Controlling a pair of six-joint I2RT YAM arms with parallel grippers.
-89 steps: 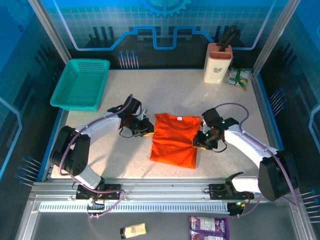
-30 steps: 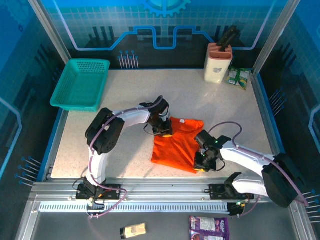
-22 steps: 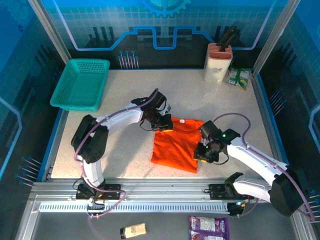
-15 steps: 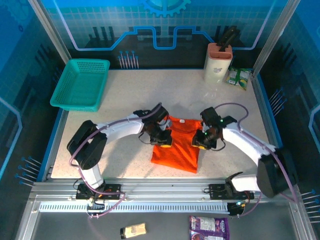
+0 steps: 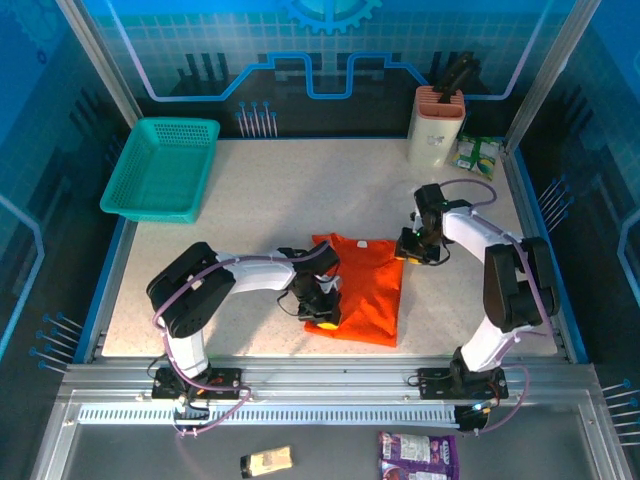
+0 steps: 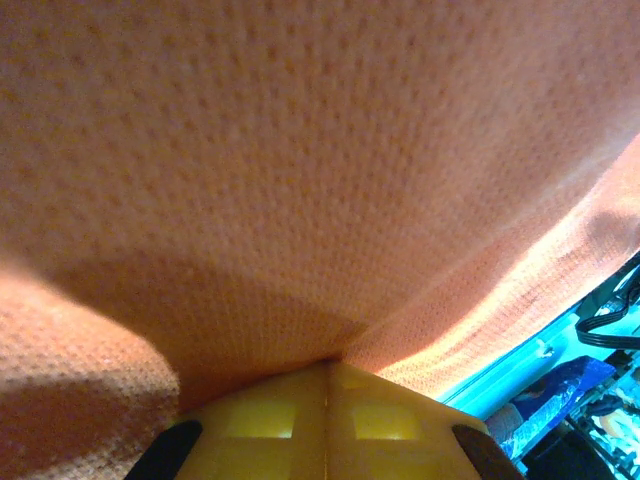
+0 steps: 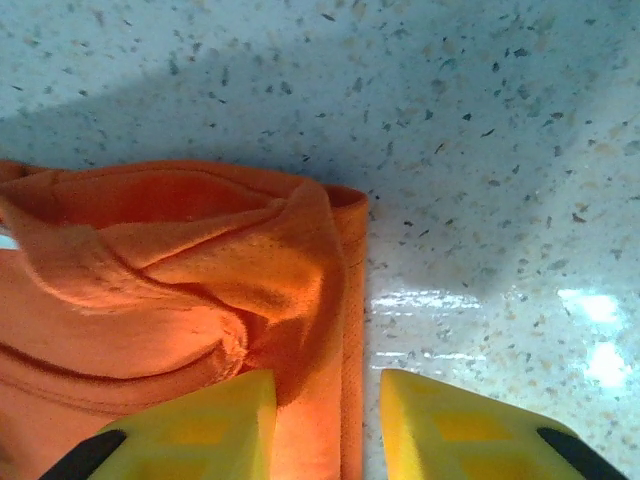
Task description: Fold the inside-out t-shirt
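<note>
My left gripper (image 6: 328, 372) is clenched on the t-shirt (image 5: 365, 290), soft and limp. My right gripper (image 7: 328, 388) stands parted astride its doubled edge, likely the firmest hold.

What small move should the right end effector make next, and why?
Probably close the right end effector on the t-shirt. Its jaws stand open with the cloth's folded edge between them, at the shirt's far right corner, while the left end effector is shut on cloth.
</note>
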